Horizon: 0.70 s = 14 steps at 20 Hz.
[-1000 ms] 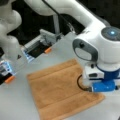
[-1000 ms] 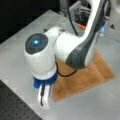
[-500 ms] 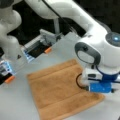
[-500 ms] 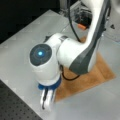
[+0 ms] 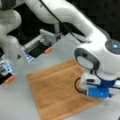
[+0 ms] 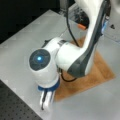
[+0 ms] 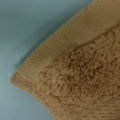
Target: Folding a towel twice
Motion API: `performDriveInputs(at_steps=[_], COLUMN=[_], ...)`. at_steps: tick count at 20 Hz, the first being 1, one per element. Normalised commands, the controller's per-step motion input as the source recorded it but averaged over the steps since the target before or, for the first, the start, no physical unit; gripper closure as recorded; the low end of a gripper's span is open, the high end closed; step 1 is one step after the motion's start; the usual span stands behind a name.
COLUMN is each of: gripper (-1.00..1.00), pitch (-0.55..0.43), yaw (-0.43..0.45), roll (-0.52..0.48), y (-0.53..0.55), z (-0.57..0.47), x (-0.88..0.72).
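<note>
End effector (image 6: 46,101) pointed straight down at the bench (image 6: 22,45), positioned at the towel's (image 6: 100,70) corner nearest a front view's bottom. Fingers (image 6: 51,98) seen in that view; whether clenched on cloth or released: cannot tell. In a front view, end effector (image 5: 98,93) hidden behind its blue-banded mount, low over the towel's (image 5: 53,87) right-hand edge. Wrist view filled by one towel (image 7: 82,75) corner seen close up: terry pile, a flat woven band along the edge, bench (image 7: 30,27) surface beyond. No fingers visible in the wrist view.

Towel lying flat and fully spread on the bench (image 5: 15,105) in both front views, no fold showing. Woven bands visible running across it.

Beyond the towel, toward a front view's top left, an orange-tipped fixture (image 5: 47,50) and a second orange-tipped part (image 5: 9,79) at the left edge.
</note>
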Motion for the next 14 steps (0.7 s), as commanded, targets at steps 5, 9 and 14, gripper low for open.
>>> performDriveInputs(at_steps=[5,9,14], gripper=[-1.00,-1.00,-1.00], pitch=[0.051,0.061,0.051], yaw=[0.049,-0.036,-0.059], roll=[-0.228,-0.224,-0.207], y=[0.09,0.20,0.13], z=[0.01,-0.02,-0.05], x=[0.27,0.26,0.23])
